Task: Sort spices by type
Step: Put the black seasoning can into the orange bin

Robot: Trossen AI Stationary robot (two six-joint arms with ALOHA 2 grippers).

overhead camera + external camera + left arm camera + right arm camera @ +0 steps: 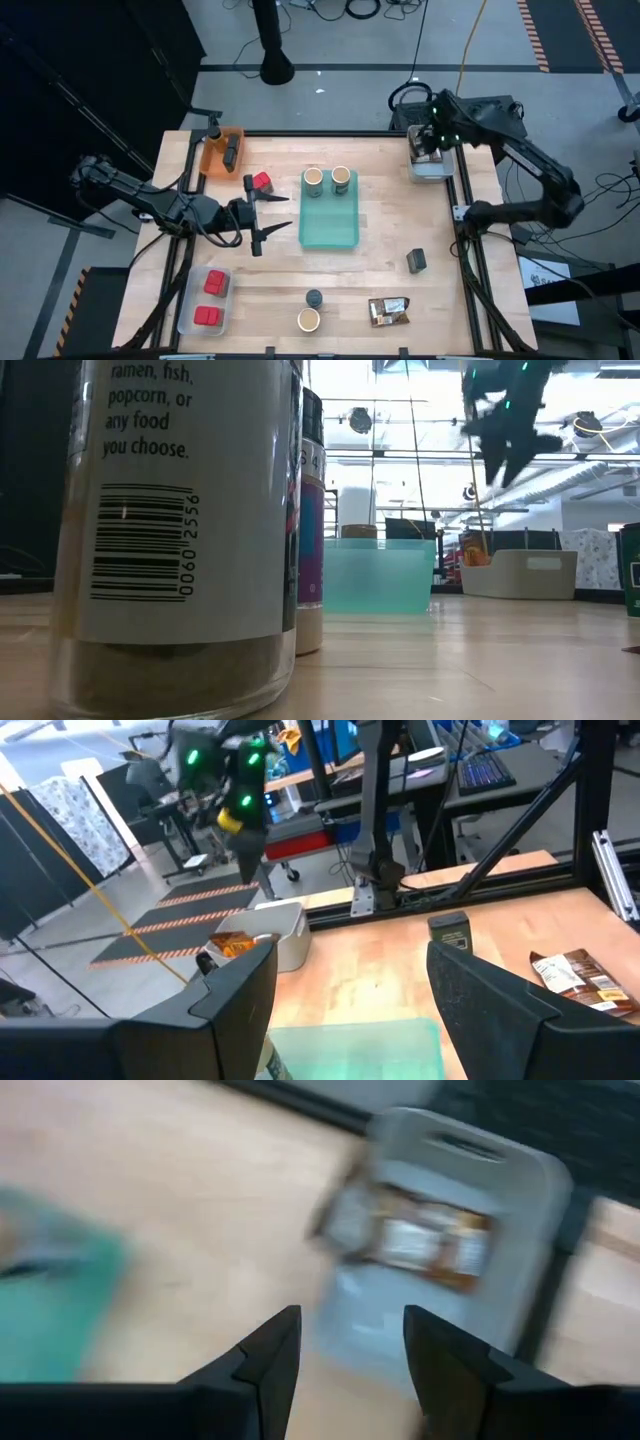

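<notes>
Two spice jars (180,530) up close, teal tray (380,575) behind, wooden table (480,660).

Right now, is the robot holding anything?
No. The left gripper is open beside the teal tray; the right gripper is open over the pale bin.

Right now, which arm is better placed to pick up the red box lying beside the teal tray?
The left. Its open gripper is just beside the red box, left of the teal tray. The right gripper is open above the pale bin, at the far right corner.
</notes>
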